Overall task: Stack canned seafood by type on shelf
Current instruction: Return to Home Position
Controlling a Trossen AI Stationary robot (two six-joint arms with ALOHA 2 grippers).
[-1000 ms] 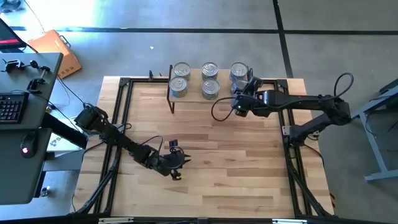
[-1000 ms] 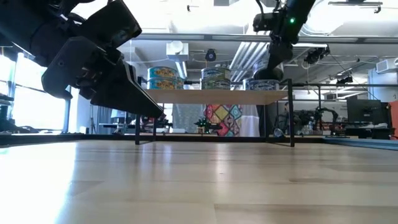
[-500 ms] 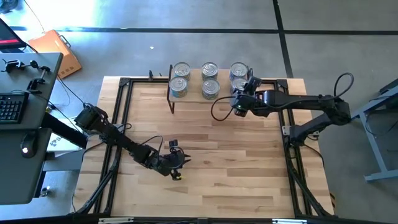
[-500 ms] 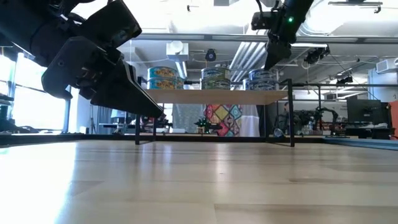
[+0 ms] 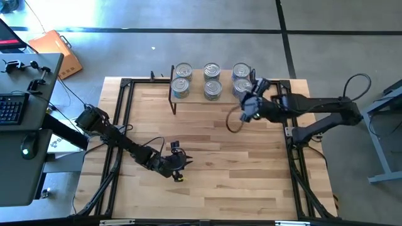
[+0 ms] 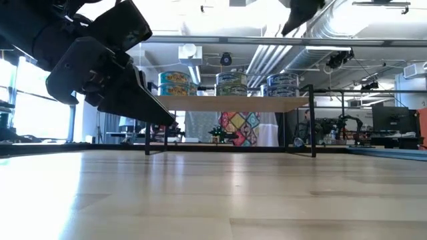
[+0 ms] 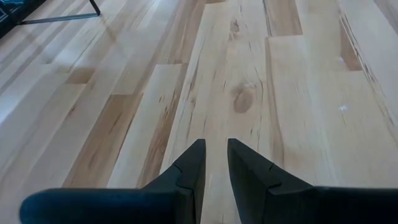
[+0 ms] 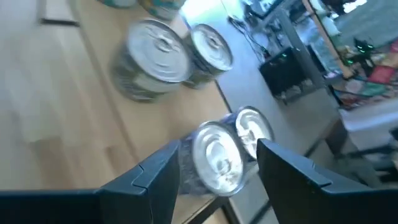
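Observation:
The shelf (image 6: 230, 103) stands at the table's far edge, with canned seafood in six short stacks on it (image 6: 175, 83) (image 6: 232, 81) (image 6: 283, 83). From above the tins show as three pairs of silver lids (image 5: 181, 78) (image 5: 212, 79) (image 5: 241, 78). My right gripper (image 5: 247, 107) hovers open and empty, high above the table just in front of the right-hand stacks (image 8: 217, 155). Those stacks show beyond the fingers in the right wrist view. My left gripper (image 5: 176, 167) hangs low over the near left of the table, its fingers (image 7: 215, 163) a narrow gap apart with nothing between them.
Black frame rails (image 5: 122, 125) run along the table's left and right edges. A loose cable loop (image 5: 235, 123) hangs under my right arm. A desk with a keyboard (image 5: 12, 107) stands off the table's left. Bare wood lies between the two arms.
My right gripper has lifted away from the right-hand stacks on the shelf, rising and drawing back toward the table's right and near side. In the low view it has almost left the top of the picture. The tins stay in place.

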